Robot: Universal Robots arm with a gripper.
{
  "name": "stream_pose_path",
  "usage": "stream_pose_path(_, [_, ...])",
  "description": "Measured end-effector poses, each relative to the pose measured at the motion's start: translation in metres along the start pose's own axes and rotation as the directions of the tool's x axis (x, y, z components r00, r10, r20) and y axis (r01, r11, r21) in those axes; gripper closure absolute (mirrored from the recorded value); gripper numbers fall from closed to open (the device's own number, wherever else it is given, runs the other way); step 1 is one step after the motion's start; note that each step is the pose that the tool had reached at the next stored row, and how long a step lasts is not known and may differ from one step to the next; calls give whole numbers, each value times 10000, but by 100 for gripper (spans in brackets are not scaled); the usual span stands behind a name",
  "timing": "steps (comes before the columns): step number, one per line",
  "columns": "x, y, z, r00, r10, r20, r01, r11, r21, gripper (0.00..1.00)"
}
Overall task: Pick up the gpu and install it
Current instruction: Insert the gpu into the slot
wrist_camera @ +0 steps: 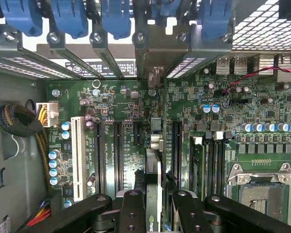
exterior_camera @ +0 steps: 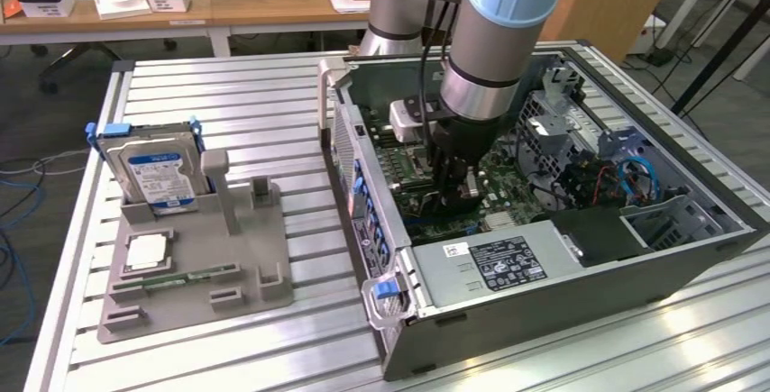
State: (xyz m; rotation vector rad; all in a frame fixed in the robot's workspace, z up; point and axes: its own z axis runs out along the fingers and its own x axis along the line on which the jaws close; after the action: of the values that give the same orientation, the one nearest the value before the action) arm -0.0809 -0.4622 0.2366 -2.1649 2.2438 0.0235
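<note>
Wrist view: black two-fingered gripper (wrist_camera: 153,206) pinches the thin green gpu card (wrist_camera: 154,145) edge-on at 6 o'clock; it should push straight down, evenly.

The arm (exterior_camera: 506,41) was built of thick silver-grey tubes with pale blue caps at the joints. A dark band ringed the lower tube near the wrist, and a black cable ran down beside it. A small white block sat at the wrist. The gripper (wrist_camera: 154,206) was black, its linked fingers (wrist_camera: 133,213) jointed with round silver-grey pins.
</note>
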Motion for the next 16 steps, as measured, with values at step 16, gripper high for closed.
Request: stream_pose_path(16, [-6, -1, -218, 10000, 0, 23, 0, 10000, -13, 55])
